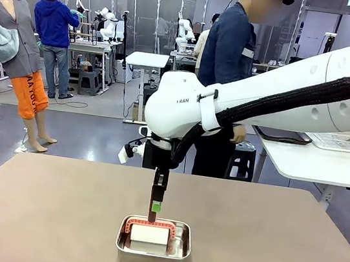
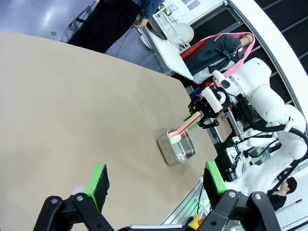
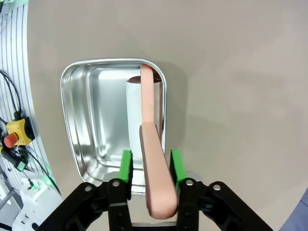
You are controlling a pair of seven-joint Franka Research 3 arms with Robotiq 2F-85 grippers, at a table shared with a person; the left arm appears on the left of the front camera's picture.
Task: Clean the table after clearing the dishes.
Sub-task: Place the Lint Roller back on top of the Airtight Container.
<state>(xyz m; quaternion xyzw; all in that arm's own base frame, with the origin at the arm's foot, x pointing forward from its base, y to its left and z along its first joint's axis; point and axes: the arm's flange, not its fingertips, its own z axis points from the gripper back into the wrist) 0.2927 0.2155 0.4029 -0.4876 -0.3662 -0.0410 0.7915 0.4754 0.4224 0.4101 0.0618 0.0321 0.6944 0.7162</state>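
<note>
The table (image 1: 52, 218) spreads beige under both grippers, and the dishes are off it. Nearest the robot's edge sits a steel pan (image 1: 152, 257), directly below the right gripper (image 1: 156, 201). That gripper points straight down and is open around the salmon handle (image 3: 155, 173) of a wiper; in the right wrist view the green pads (image 3: 126, 166) stand apart with the handle between them. The handle runs down from the fingers into the pan, where its white pad (image 1: 149, 234) rests on the pan floor. The left gripper (image 2: 153, 185) hangs above bare tabletop, well apart from the pan, its jaws spread wide with nothing between them. Beyond the pan the table lies bare to its far edge. Past that edge stands a person (image 1: 224, 79) in a dark blue top, beside a white table (image 1: 314, 160).
</note>
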